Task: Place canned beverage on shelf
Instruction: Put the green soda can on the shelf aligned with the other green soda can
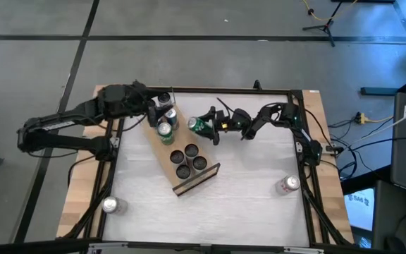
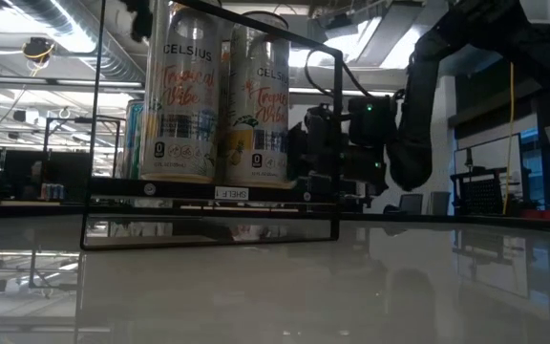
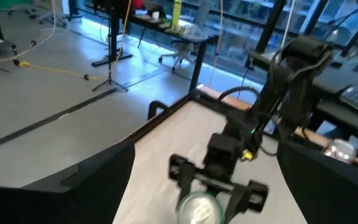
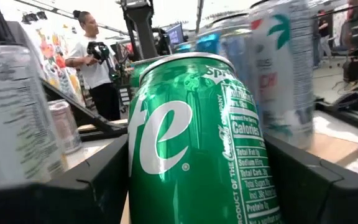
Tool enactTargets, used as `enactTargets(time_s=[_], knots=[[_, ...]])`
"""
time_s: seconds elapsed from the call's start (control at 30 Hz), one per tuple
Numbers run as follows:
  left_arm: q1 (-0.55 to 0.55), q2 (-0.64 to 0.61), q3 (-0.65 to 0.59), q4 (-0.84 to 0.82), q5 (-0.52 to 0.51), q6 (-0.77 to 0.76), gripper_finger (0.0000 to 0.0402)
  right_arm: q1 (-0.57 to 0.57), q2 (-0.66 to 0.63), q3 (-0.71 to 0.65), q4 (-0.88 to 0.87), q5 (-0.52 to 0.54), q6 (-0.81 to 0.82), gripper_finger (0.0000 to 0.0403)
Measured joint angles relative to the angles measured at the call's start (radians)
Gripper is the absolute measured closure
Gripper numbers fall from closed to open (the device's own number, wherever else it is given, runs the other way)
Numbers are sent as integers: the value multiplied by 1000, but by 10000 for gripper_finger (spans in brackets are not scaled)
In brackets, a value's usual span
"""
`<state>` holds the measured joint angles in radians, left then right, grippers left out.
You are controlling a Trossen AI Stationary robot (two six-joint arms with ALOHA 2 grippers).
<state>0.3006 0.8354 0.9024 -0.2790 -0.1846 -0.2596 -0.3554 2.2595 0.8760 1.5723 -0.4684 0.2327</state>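
The shelf (image 1: 208, 176), a light-wood board, lies slantwise at the table's middle and carries several cans, among them two tall Celsius cans (image 2: 184, 96) at its near end in the low view. A green Sprite can (image 1: 197, 125) sits between the fingers of my right gripper (image 1: 207, 125), just right of the shelf's far half. My left gripper (image 1: 154, 108) hovers open at the shelf's far end, above the cans there, with nothing between its fingers (image 3: 73, 186). My right gripper pinches the green can by its side walls (image 4: 143, 186), one finger on each side. The fingers come about level from the table's right side. The can's top (image 3: 197, 208) is up and faces the left arm; its bottom does not show.
One loose can (image 1: 110, 204) stands at the near left corner, another (image 1: 287, 185) near the right edge. A black wire frame (image 2: 338, 143) rises around the shelf. A person (image 4: 92, 56) stands in the room beyond the table.
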Motion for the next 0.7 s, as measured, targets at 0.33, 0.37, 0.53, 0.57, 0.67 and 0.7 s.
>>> enactTargets(time_s=[0.33,0.37,0.53,0.57,0.67,0.7], knots=[[1,179,0,206,49,0,19,-50,-36,4,-2,-110,52,102],[2,190,0,215,49,0,19,-51,-43,4,-3,-120,52,102],[17,234,0,219,95,-1,19,-51,-67,4,1,-147,52,102],[20,243,0,222,106,-1,19,-51,-69,4,0,-150,52,102],[33,272,0,217,129,-1,19,-51,-70,4,-1,-153,52,102],[38,282,0,216,132,0,19,-51,-70,4,-2,-153,52,102]])
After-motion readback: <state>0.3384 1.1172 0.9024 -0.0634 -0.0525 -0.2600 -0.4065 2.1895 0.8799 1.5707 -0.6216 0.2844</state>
